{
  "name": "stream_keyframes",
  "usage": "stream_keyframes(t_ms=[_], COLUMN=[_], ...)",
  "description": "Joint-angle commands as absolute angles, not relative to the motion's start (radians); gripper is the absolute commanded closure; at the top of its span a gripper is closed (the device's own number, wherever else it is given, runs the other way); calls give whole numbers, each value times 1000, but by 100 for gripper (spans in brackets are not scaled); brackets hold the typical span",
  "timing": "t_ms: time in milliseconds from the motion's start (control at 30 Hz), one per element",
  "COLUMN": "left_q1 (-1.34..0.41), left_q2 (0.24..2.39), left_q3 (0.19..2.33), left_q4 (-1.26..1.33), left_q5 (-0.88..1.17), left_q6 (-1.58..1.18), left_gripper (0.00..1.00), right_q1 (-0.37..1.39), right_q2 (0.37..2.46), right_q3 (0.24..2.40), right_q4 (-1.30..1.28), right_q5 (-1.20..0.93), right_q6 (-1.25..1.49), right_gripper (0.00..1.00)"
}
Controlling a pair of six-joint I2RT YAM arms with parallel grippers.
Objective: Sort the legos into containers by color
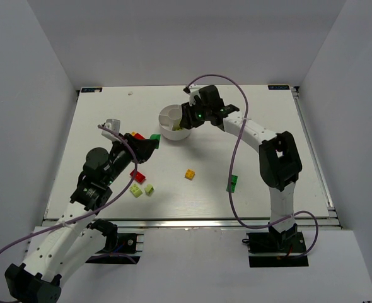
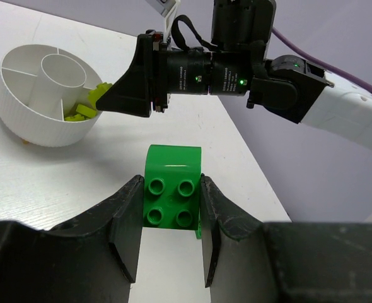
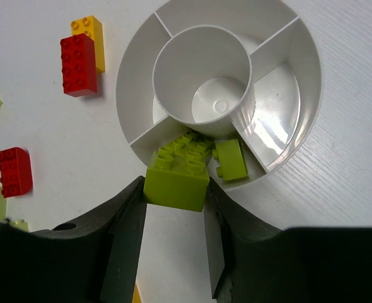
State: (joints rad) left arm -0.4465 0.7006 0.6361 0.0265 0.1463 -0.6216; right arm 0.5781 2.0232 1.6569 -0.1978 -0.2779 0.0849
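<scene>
Above the white dish, far-centre on the table, the right gripper pinches a lime brick over the wedge already holding lime pieces; the central cup looks bare. Nearby, the left gripper clamps a dark green brick. A red brick, orange brick, pale lime brick and second green brick lie unsorted, so most sorting appears to remain. No legible writing.

Lab test cell (plain white walls, white table)
</scene>
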Motion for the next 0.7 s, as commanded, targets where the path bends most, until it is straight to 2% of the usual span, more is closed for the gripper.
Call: stream_keyframes(t_ms=[0, 33, 67, 167, 333, 567, 667], left_q1=[-440, -440, -440, -440, -439, -442, -440], left_q2=[710, 713, 718, 724, 732, 745, 756], left_q3=[629, 627, 627, 626, 626, 629, 632], left_q4=[55, 58, 64, 71, 77, 90, 98], left_q5=[161, 164, 163, 164, 167, 172, 172], left_q6=[-623, -624, -626, -629, -634, -638, -644], left_gripper=[100, 100, 100, 100, 100, 100, 100], right_q1=[584, 583, 586, 586, 586, 588, 586], right_q2=[2045, 2046, 2049, 2057, 2068, 2046, 2031], right_q3=[1709, 1709, 1707, 1709, 1715, 1703, 1694], right_q4=[-152, -152, -153, -155, -156, -152, -147], right_q5=[-264, -264, -264, -264, -261, -258, -265], right_q6=[52, 46, 41, 37, 35, 35, 37], right_gripper=[89, 86, 78, 67, 62, 46, 46])
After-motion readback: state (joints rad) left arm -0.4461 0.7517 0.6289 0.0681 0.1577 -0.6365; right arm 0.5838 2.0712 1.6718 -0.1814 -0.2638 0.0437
